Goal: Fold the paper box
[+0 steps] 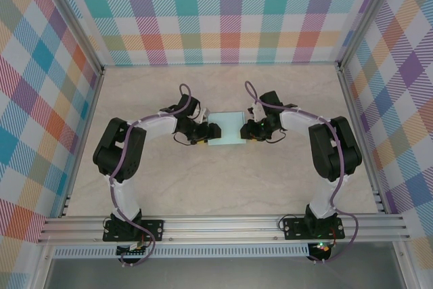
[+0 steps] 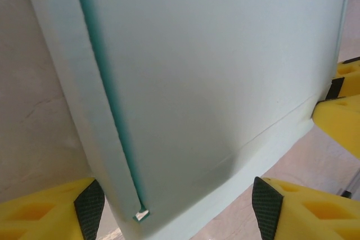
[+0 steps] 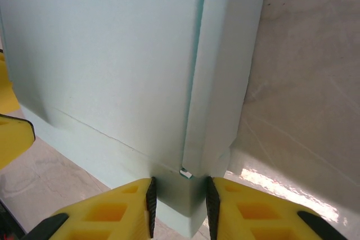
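Pastel plaid panels (image 1: 223, 11) wall in a pale, marble-look table (image 1: 223, 187), where the paper box (image 1: 225, 130) lies near the middle between two robot grippers. From the overhead camera, the left gripper (image 1: 205, 132) sits at the box's left end and the right gripper (image 1: 245, 130) at its right end, facing each other across the mint-aqua card.

On the left wrist camera, the paper box (image 2: 214, 82) shows as a plain, smooth panel with one side flap raised along a darker teal edge and a crease near its lower edge. The left gripper (image 2: 174, 209) has its jaws spread wide, with the box's end between them; its yellow fingers (image 2: 50, 212) stand to either side (whether they touch the card cannot be told).

On the right wrist camera, the right gripper (image 3: 179, 206) has its jaws drawn close and clamped on a folded corner of the paper box (image 3: 112, 54), its black-faced pads (image 3: 151, 200) pressing the card from both sides.
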Tool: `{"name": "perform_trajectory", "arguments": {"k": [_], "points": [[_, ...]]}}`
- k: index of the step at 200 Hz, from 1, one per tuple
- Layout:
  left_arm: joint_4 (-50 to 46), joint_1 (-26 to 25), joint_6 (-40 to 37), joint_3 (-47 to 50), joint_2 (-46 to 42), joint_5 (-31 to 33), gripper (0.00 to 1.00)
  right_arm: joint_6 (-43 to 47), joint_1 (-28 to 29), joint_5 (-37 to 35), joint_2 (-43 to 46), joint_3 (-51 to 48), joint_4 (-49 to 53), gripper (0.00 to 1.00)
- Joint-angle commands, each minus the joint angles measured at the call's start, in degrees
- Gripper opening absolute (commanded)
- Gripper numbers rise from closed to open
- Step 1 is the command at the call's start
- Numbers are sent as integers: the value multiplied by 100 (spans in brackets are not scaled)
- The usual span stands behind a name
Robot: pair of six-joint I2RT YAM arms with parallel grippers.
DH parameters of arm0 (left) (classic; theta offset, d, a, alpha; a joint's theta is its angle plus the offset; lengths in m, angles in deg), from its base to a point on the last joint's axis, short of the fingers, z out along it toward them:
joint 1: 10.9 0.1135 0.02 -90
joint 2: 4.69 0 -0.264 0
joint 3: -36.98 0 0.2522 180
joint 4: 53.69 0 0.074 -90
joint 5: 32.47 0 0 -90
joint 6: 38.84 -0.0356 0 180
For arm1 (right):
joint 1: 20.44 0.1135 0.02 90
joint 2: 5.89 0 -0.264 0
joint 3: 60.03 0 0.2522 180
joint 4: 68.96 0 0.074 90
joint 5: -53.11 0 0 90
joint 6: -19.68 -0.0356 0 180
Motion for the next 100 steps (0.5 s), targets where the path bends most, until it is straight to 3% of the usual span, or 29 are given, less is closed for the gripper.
{"name": "perform_trajectory", "arguments": {"k": [1, 65, 100], "points": [[372, -89, 211, 113, -132, -309, 71, 0, 28, 77, -118, 119, 64, 32], [338, -94, 106, -5, 57, -188, 63, 26, 28, -19, -91, 85, 85, 31], [-6, -93, -159, -164, 88, 69, 64, 132, 28, -308, -48, 48, 105, 37]]}}
